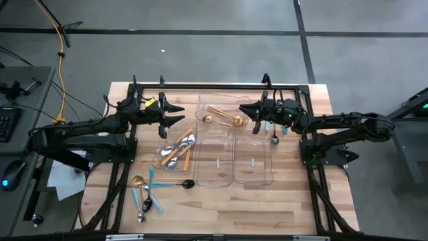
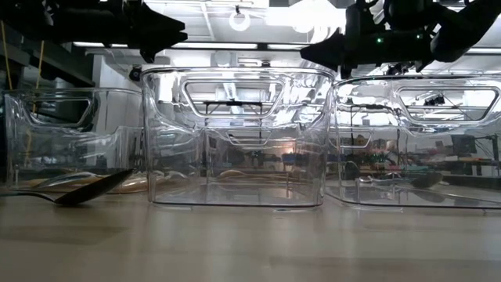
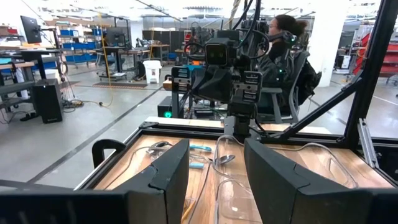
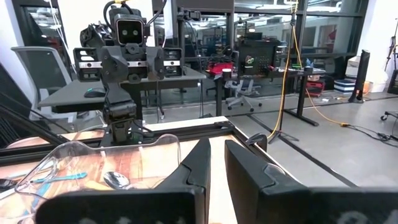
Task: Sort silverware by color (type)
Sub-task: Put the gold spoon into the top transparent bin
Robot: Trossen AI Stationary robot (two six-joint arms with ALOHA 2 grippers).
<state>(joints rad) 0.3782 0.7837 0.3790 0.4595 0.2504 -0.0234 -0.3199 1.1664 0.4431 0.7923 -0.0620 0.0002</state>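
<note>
Three clear trays stand side by side. Orange-handled silver spoons (image 1: 178, 151) lie in the left tray (image 1: 165, 138). Gold spoons (image 1: 225, 120) lie in a fourth tray beyond the middle and right trays. Light-blue-handled pieces (image 1: 273, 134) rest on the table beside the right tray (image 1: 253, 175). A gold spoon, teal-handled pieces (image 1: 146, 194) and a dark spoon (image 1: 188, 183) lie on the near-left tabletop. My left gripper (image 1: 180, 114) hovers open above the left tray's far end. My right gripper (image 1: 242, 112) hovers above the gold spoons, with only a narrow gap between its fingers (image 4: 216, 163).
A black frame (image 1: 214, 87) runs along the table's far edge and down both sides. The near right part of the wooden tabletop (image 1: 267, 207) shows as bare board. In the low view the dark spoon (image 2: 78, 192) lies in front of the trays. A person sits beyond the table (image 3: 286, 37).
</note>
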